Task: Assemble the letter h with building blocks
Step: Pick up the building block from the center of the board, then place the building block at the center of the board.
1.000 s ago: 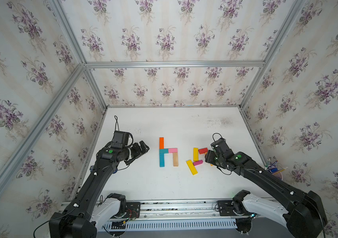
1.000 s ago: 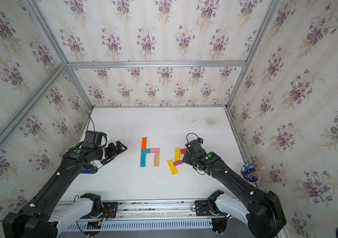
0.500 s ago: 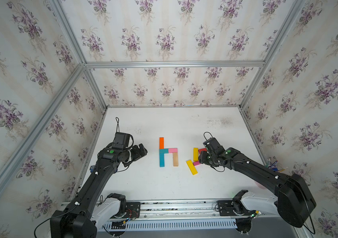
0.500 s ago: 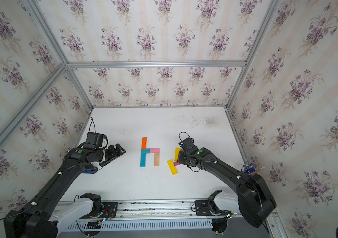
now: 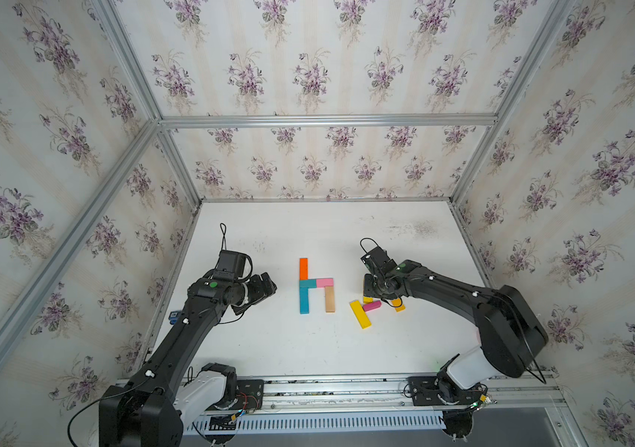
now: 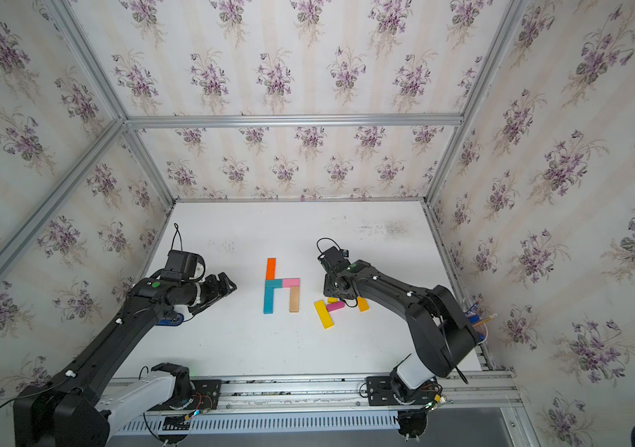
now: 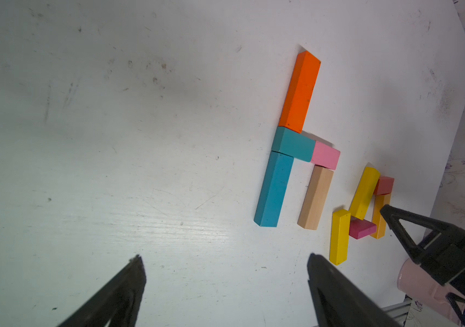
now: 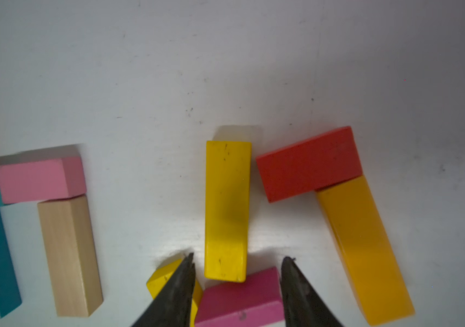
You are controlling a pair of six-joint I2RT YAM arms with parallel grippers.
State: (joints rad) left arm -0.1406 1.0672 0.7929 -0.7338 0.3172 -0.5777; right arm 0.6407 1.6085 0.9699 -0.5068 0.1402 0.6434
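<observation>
Five building blocks form an h in mid-table: orange [image 5: 303,268], short teal [image 5: 307,283], pink [image 5: 325,282], long teal [image 5: 304,300] and plain wood [image 5: 330,299]. To its right lie loose blocks: a yellow one [image 8: 227,209], a second yellow [image 5: 359,314], magenta [image 8: 240,297], red [image 8: 307,164] and amber [image 8: 364,249]. My right gripper [image 8: 239,258] hangs low over them, open, with gaps either side of the yellow block's near end. The magenta block spans between its fingers; I cannot tell whether they touch it. My left gripper [image 7: 224,256] is open and empty, left of the h.
A pink cup of pens [image 7: 418,283] stands at the table's right edge behind the right arm. A small blue object [image 6: 169,320] lies by the left wall under the left arm. Papered walls close three sides, and a metal rail [image 5: 347,383] runs along the front.
The right gripper has swung left and down onto the loose blocks, and its jaws have narrowed. The left gripper has drawn back slightly from the h.
</observation>
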